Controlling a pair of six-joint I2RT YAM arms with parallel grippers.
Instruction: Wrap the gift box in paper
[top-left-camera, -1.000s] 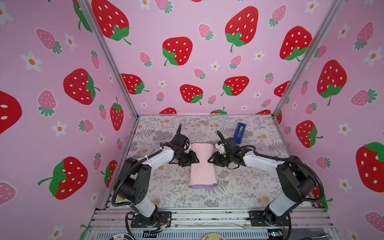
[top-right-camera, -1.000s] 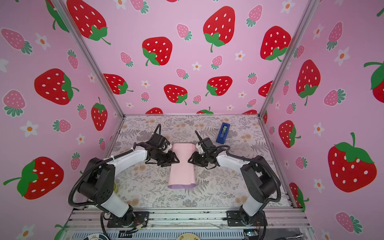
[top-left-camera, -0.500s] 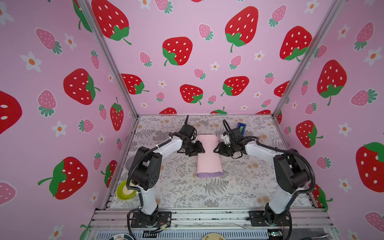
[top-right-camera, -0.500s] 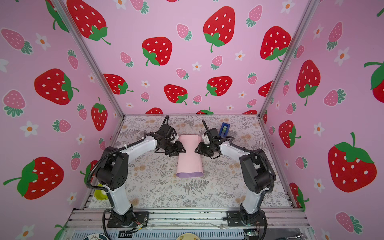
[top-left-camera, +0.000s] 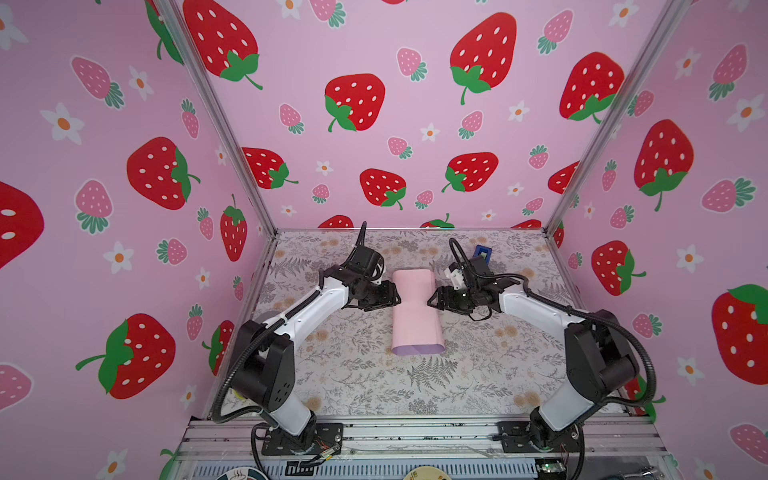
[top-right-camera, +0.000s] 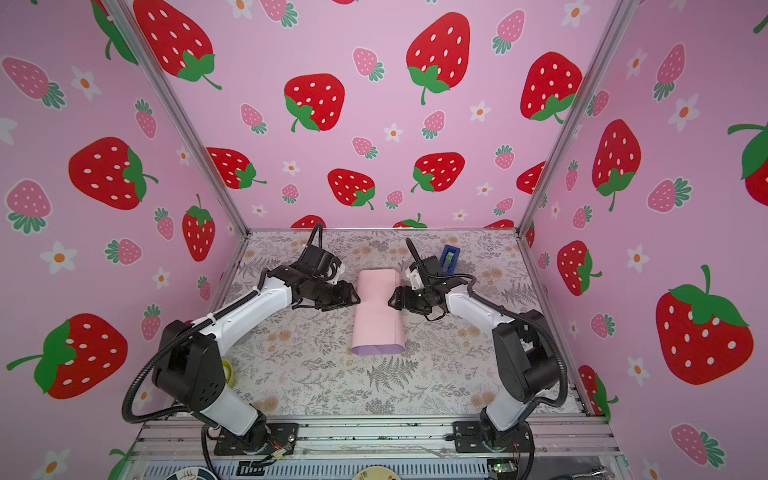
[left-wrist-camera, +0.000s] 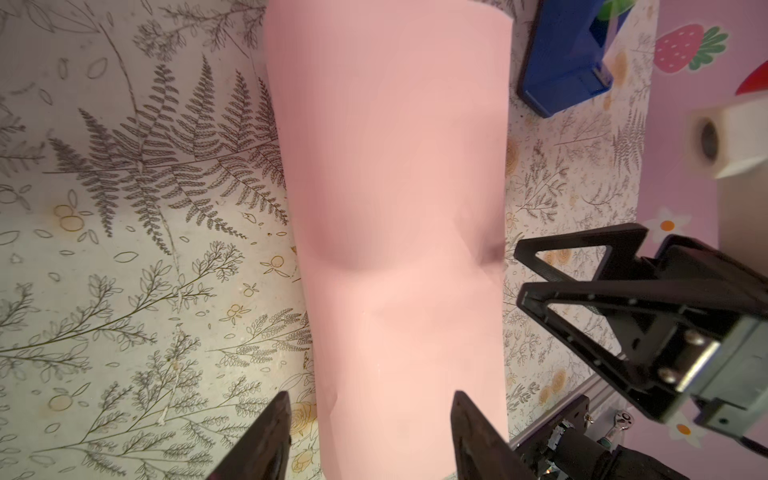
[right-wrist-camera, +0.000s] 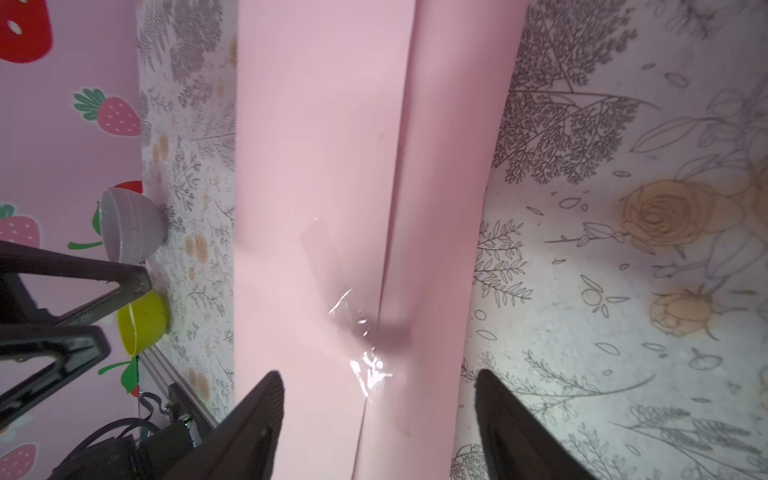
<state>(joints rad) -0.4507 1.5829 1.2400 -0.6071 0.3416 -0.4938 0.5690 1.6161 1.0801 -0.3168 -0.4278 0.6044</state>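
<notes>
The paper (top-left-camera: 415, 316) lies in the middle of the table (top-left-camera: 353, 386) as a loose pink tube, lilac at its near open end, narrowed at the waist. The left gripper (top-left-camera: 397, 298) and right gripper (top-left-camera: 431, 299) flank that waist, jaws spread (tips just beside the paper's edges). A blue tape dispenser (top-left-camera: 482, 252) stands far right.

The paper (top-left-camera: 415, 316) hides the gift box; the blue dispenser (left-wrist-camera: 565, 58) is edge-cropped.

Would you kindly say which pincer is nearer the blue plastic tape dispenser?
Right. The right pincer is just in front of the blue plastic tape dispenser; the left pincer hovers at the left edge of the pale pink paper.
</notes>
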